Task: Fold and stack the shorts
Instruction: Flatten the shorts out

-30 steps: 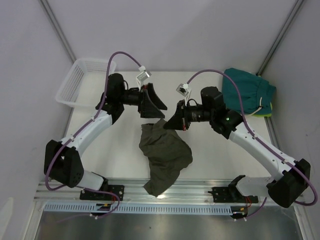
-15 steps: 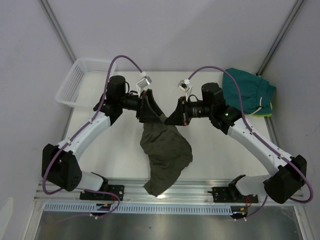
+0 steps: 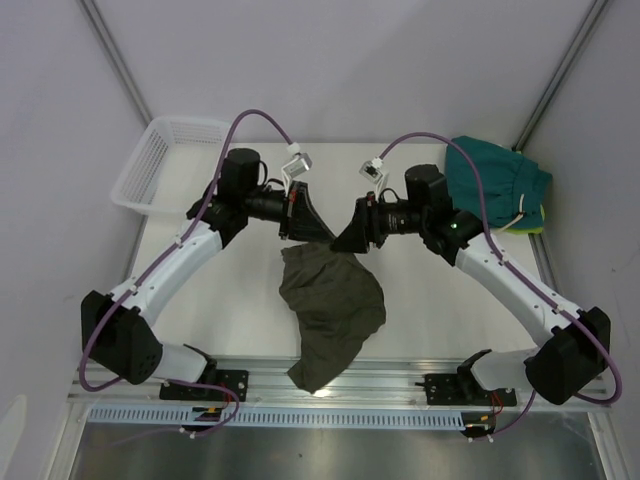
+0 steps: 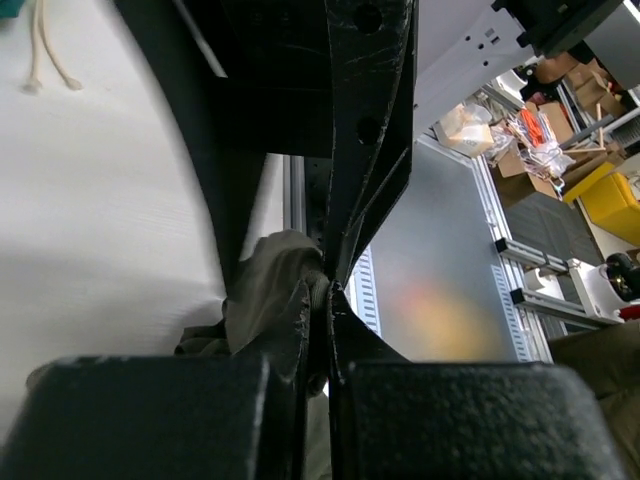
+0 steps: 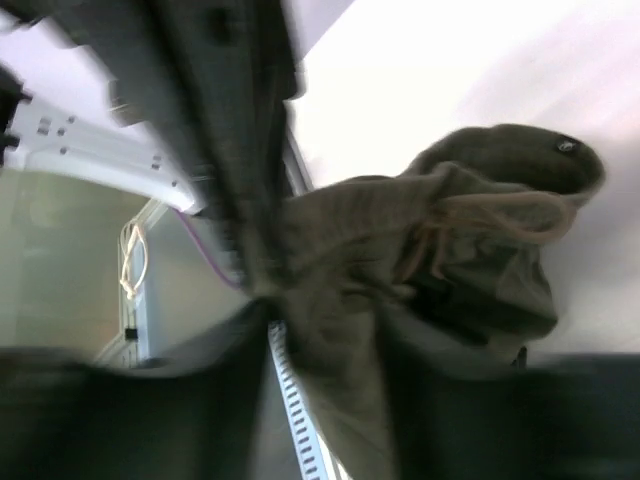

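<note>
The olive-green shorts [image 3: 332, 308] hang in a crumpled bunch from the middle of the table down to the front rail. My left gripper [image 3: 318, 234] is shut on their top edge; in the left wrist view a fold of the olive shorts [image 4: 270, 300] is pinched between its jaws [image 4: 328, 288]. Right beside it my right gripper [image 3: 346, 240] is open, and its blurred wrist view shows the olive cloth [image 5: 400, 260] running through the gap between its jaws [image 5: 330, 320]. A pale drawstring [image 5: 470, 215] lies on the waistband. The folded teal shorts [image 3: 496, 185] lie at the back right.
A white mesh basket [image 3: 166, 165] stands at the back left corner. A metal rail [image 3: 400, 385] runs along the table's near edge between the arm bases. White drawstring ends [image 4: 45, 50] of the teal pair show in the left wrist view.
My left gripper has closed on the top edge of the olive shorts. My right gripper, shut on that edge before, has opened. Both wrists have shifted slightly.
</note>
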`<action>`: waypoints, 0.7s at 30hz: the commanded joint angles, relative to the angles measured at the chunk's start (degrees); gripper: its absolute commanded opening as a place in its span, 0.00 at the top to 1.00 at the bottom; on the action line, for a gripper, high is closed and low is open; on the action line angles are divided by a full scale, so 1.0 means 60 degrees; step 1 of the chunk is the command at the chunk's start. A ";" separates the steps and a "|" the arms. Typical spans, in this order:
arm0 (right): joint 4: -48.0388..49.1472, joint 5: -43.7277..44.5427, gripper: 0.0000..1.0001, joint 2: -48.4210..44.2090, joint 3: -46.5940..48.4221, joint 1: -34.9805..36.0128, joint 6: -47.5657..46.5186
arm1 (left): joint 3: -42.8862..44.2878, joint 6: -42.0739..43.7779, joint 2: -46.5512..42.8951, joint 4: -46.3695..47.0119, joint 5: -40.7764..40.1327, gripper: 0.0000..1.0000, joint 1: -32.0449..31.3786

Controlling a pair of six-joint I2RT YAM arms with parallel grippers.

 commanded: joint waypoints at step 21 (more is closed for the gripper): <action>0.1624 -0.0849 0.23 -0.1763 -0.4280 -0.0921 -0.1361 | 0.2572 0.1892 -0.1894 -0.3872 -0.3535 1.00 0.0059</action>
